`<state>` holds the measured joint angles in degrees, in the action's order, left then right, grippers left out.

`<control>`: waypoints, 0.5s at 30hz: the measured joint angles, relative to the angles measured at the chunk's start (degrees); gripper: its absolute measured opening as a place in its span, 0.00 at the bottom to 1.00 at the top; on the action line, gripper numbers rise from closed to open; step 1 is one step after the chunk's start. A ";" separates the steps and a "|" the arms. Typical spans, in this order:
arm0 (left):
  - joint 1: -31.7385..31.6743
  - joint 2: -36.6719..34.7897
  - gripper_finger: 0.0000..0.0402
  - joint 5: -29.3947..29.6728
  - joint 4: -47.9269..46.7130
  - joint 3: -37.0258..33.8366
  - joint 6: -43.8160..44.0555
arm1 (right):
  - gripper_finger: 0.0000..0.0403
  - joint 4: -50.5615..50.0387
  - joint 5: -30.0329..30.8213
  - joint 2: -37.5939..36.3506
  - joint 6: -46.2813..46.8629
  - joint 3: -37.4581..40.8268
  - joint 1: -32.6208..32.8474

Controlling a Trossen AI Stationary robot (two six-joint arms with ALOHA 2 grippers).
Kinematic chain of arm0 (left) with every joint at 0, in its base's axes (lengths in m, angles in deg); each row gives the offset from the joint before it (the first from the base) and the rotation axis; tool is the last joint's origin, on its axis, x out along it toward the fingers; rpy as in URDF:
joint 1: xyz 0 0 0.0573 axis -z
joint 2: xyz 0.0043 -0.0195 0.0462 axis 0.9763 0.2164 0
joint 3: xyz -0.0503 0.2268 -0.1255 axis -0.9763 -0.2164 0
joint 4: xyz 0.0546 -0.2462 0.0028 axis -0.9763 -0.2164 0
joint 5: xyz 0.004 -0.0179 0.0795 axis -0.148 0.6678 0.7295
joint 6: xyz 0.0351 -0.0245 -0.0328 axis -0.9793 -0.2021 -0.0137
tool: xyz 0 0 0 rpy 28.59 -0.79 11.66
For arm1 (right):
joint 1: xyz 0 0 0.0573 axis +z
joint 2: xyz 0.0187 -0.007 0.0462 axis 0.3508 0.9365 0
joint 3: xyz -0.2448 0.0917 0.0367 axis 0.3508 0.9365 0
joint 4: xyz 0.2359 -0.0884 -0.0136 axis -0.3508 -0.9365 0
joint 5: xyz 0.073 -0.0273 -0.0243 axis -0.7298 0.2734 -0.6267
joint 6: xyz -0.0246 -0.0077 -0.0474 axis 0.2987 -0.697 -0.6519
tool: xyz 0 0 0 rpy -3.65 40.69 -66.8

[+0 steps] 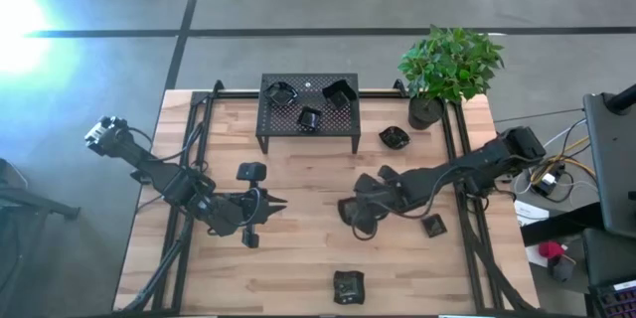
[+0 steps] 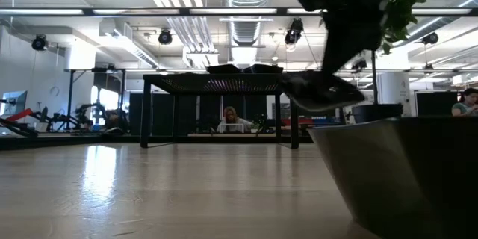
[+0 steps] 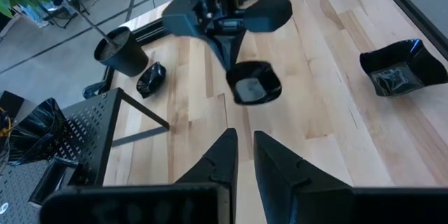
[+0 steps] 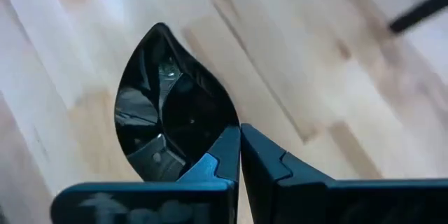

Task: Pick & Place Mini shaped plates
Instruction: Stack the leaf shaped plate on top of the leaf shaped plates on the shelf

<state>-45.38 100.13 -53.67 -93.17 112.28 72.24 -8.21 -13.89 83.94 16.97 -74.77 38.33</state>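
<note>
**Dark dish pinched at its rim over the middle of the table**

Wooden table [image 1: 298, 258] is showing whole only from above; in the low view a big dark bowl-like shape is filling the near right corner and hiding that side, and what it is cannot be told.

Black perforated rack [image 1: 308, 109] is standing at the far edge, carrying three small dark dishes whose shapes are hard to make out. A potted plant [image 1: 447, 65] is sitting at the far right corner.

Right gripper [image 1: 355, 211] is hanging near the table's middle, fingers clenched on the rim of a leaf-shaped dish [image 4: 171, 112]. From above, that dish is partly hidden under the arm; the right wrist view is cutting off its lower edge behind the fingers. In the left wrist view it is showing clear of the wood.

Left gripper [image 1: 276, 201] is waiting at the left, pointing toward the right one, fingers nearly together around nothing.

Other loose dishes are lying apart: one [image 1: 394, 137] beside the plant pot, one [image 1: 433, 226] by the right arm, one [image 1: 348, 286] at the near edge.
</note>
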 joint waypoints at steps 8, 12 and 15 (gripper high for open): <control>0.00 0.02 0.11 -0.79 -0.07 0.00 1.81 | 0.02 7.33 0.07 4.90 -11.71 -5.00 -2.93; 0.00 0.02 0.11 -1.11 -0.05 -0.25 2.26 | 0.02 7.38 0.38 5.98 -15.15 -8.19 -3.27; 0.00 0.07 0.11 -1.16 -0.14 -0.77 1.19 | 0.02 7.72 1.88 6.38 -17.73 -10.46 -3.19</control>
<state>-45.38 100.19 -54.83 -93.31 111.52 73.44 -0.49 -12.01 90.32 -0.76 -85.23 35.15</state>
